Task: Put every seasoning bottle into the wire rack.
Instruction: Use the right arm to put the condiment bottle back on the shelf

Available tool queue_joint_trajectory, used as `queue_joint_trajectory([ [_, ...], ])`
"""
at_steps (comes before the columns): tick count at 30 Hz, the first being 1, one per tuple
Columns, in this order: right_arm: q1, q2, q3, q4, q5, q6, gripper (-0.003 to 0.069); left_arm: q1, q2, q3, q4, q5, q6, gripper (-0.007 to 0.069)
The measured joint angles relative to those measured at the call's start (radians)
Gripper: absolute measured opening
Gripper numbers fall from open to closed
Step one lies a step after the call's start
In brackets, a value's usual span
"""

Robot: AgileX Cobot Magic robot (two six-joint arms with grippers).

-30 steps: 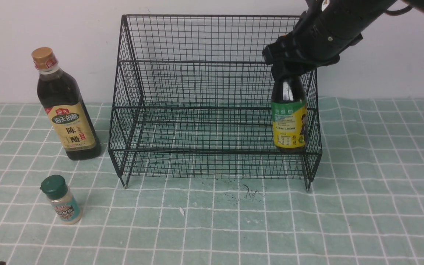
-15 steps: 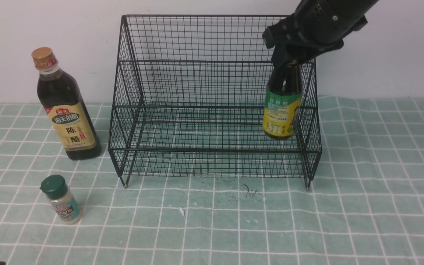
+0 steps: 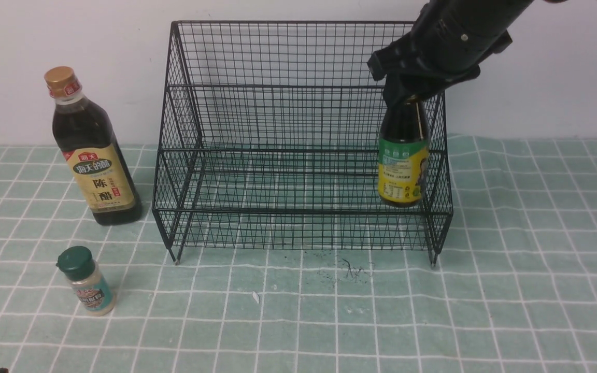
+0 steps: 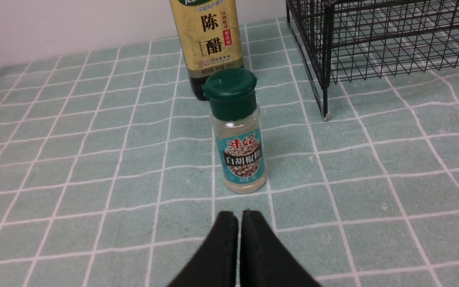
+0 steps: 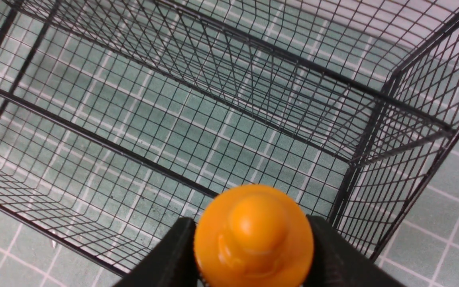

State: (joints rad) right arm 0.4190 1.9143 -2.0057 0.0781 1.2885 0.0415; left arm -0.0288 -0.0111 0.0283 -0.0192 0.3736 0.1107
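The dark bottle (image 3: 403, 160) with the yellow-green label is held upright at the right end of the wire rack's lower front tier, close to the side wall. I can't tell whether its base touches the mesh. The right gripper (image 3: 408, 94) pinches it at the top. The front view hides the top behind black fingers, but the right wrist view looks straight down on the orange cap (image 5: 253, 235), clamped between two pads.

Outside the rack, off to the left, the tall vinegar bottle (image 3: 94, 155) stands on the green checked cloth (image 3: 511, 259), with the small green-lidded shaker jar (image 3: 87, 282) nearer the camera. Only the left wrist view gives the left gripper (image 4: 238, 223): fingers pressed together, holding nothing, near the shaker but apart from it.
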Motion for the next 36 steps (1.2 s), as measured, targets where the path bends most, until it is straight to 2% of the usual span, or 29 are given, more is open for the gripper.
queue_joint_trajectory([
  [23, 0.069, 0.000, 0.086, 0.008, -0.010, 0.040, 0.0307, 0.000, 0.000, 0.000, 0.000, 0.000, 0.001, -0.0006],
  [36, 0.069, 0.068, 0.086, -0.051, -0.011, 0.045, 0.0307, 0.000, 0.000, 0.000, 0.000, 0.000, 0.002, -0.0006],
])
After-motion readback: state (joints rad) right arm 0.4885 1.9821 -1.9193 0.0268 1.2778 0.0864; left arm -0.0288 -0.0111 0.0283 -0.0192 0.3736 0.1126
